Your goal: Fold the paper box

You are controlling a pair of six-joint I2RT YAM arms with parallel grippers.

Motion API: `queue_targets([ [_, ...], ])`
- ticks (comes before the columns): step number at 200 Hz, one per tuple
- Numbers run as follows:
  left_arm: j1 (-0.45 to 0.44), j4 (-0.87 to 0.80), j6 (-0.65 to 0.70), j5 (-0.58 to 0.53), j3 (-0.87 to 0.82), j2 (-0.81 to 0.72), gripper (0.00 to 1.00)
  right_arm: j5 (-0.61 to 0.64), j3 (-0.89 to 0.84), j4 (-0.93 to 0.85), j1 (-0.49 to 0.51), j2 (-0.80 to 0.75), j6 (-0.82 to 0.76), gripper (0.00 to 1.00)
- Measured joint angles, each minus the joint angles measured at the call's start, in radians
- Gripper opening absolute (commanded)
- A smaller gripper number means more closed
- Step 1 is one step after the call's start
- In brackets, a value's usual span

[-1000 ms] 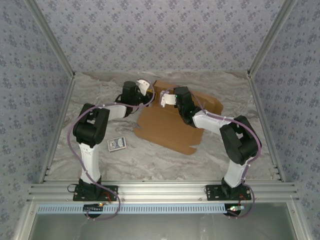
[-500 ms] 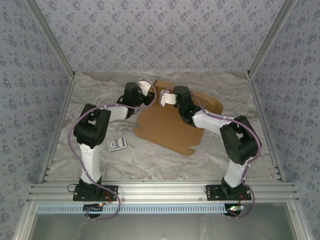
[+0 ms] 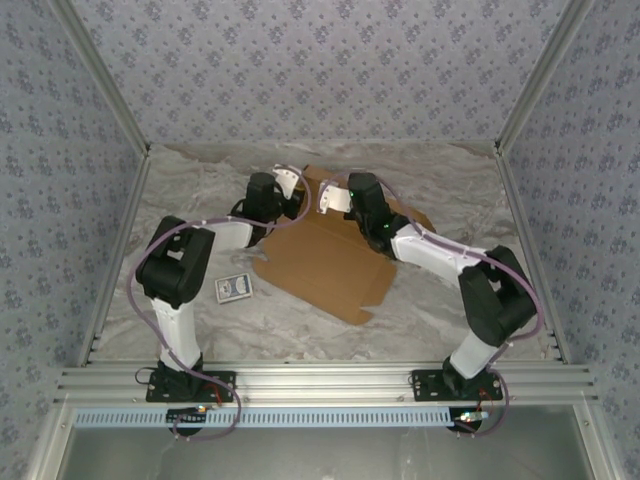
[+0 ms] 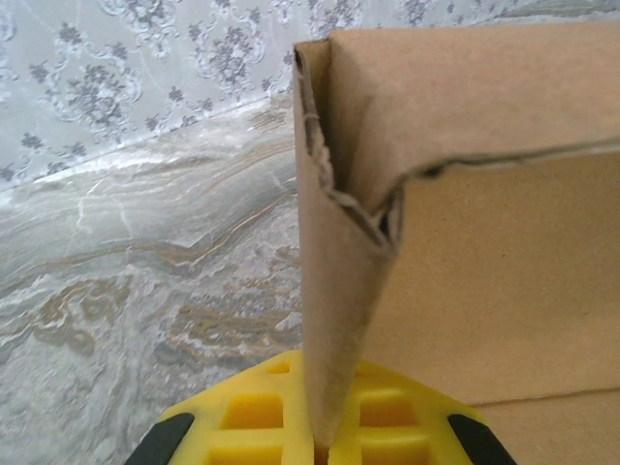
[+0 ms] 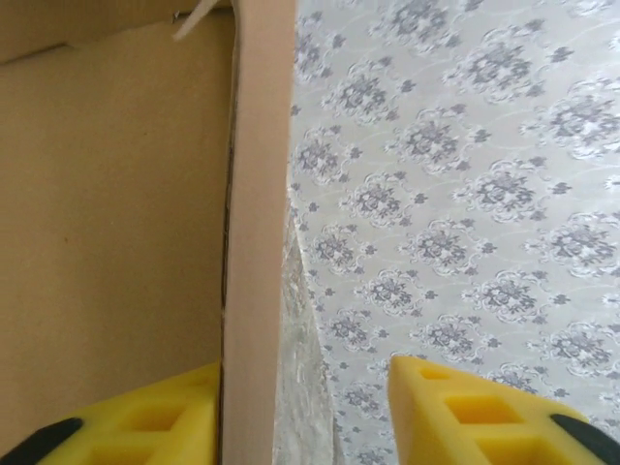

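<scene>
**Position and orientation.** The paper box (image 3: 320,270) lies near the centre of the table (image 3: 180,180). It is mostly flat and turned diagonally, with one corner pointing to the far wall and the opposite corner to the near edge. Its sides look nearly equal from above, so the long axis cannot be told. At the far corner, a flap is raised.

**Grippers.** The left gripper (image 4: 325,431) is clamped on the edge of an upright flap. The cardboard runs edge-on between the yellow fingers (image 4: 254,412). The right gripper (image 5: 305,417) stands apart. A cardboard wall lies against one finger (image 5: 145,421), with a clear gap to the other.

**Obstructed areas.** In the top view, both arms cover the far part of the sheet. The wrist views cut the flaps off at the frame edges. A small blue-and-white packet (image 3: 234,288) lies just left of the box, not touching it.
</scene>
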Motion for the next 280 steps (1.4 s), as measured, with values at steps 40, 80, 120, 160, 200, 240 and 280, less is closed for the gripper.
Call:
queue_targets([
  [40,0.0,0.001,-0.061,-0.105,-0.024,-0.036,0.0,-0.027,-0.039,-0.14,0.057,-0.142,0.222,0.62],
  [80,0.0,0.008,-0.129,-0.191,-0.048,-0.046,0.0,-0.097,-0.036,-0.396,0.039,-0.341,0.56,0.77],
  [120,0.0,0.008,-0.147,-0.208,-0.063,-0.046,0.0,-0.254,0.092,-0.639,-0.185,-0.381,0.972,0.78],
  [160,-0.002,0.008,-0.147,-0.209,-0.063,-0.046,0.0,-0.391,0.25,-0.751,-0.288,-0.23,1.211,0.79],
  [200,-0.007,0.008,-0.146,-0.212,-0.063,-0.046,0.0,-0.537,0.301,-0.779,-0.367,-0.101,1.324,0.81],
  [240,-0.013,0.008,-0.146,-0.212,-0.063,-0.046,0.0,-0.602,0.335,-0.772,-0.401,-0.008,1.374,0.8],
  [280,-0.013,0.008,-0.147,-0.212,-0.063,-0.046,0.0,-0.639,0.324,-0.731,-0.401,0.011,1.44,0.75],
])
